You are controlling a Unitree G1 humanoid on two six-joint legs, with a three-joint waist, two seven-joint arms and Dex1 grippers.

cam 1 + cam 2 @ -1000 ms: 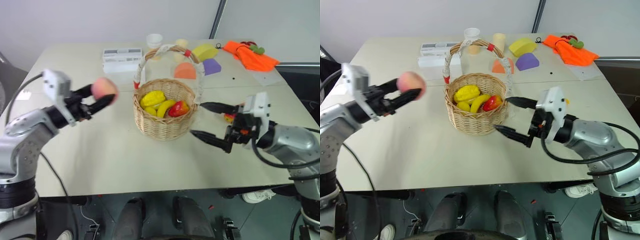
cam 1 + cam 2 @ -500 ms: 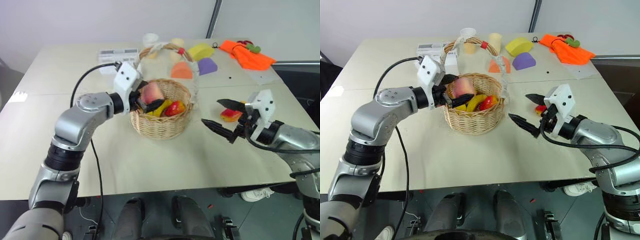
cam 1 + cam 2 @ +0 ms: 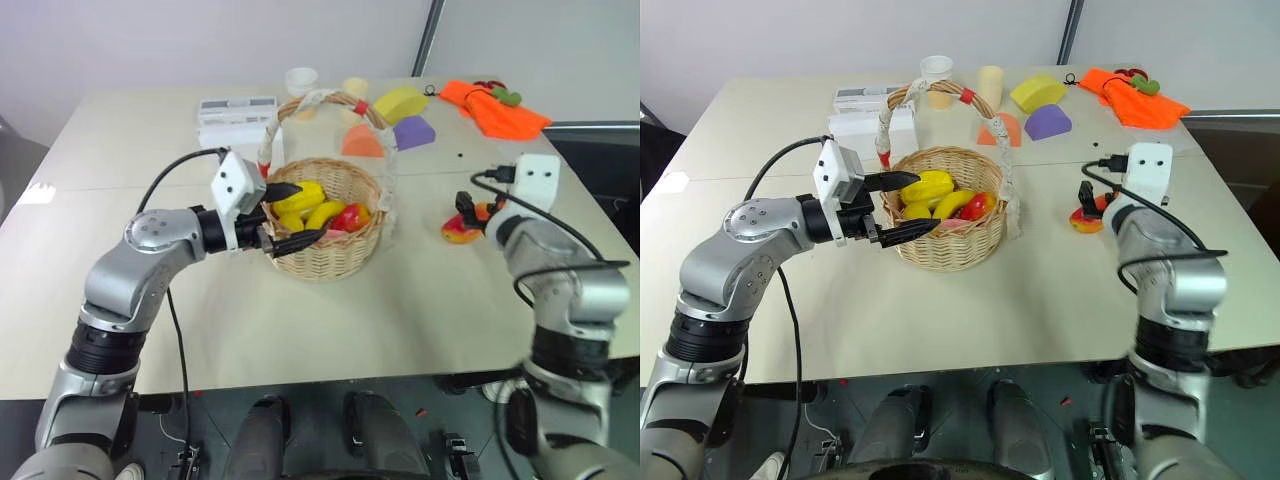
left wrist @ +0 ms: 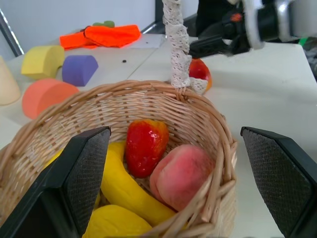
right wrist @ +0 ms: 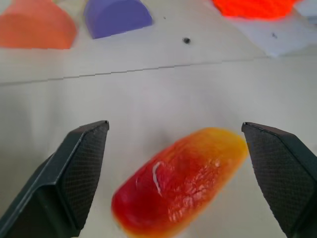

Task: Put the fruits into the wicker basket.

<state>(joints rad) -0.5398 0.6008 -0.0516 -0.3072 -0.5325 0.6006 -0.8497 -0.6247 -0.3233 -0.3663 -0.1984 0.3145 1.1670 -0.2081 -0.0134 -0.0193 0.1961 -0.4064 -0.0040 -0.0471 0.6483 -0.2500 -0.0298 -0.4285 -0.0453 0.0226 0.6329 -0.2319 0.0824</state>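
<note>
Peach dropped, mango next: the left pincer point(image 3: 292, 214), which a sec ago held the pink-red peach point(image 4: 182, 175) out over the table point(image 3: 330, 310) well left of the wicker basket point(image 3: 330, 255), now sits at the basket's near-left rim w/ its two black fingers spread wide and nothing between them. The peach lies inside the basket, against the wall nearest the pincer, touching a red strawberry-like fruit point(image 4: 144, 145) and a yellow banana piece point(image 4: 124, 191); more yellow fruit point(image 3: 303, 195) is heaped toward the basket's left side. So that fruit counts as delivered, and the left arm looks free to pull back.

Meanwhile the right arm has swung away from the basket's right side toward the last loose fruit: the oblong red-orange mango point(image 5: 181, 180), lying on the table well right of the basket. The right pincer point(image 5: 173, 173) points down at it, jaws fully apart, one finger either side of the mango but not touching it, per the wrist view. No grip yet.

Likely read: only the mango remains, approx one pick-and-drop from done. The orange block point(image 3: 362, 141), purple block point(image 3: 422, 132) and yellow block point(image 3: 404, 103) at the table's far side, plus the white box point(image 3: 238, 115), aren't part of the job
</note>
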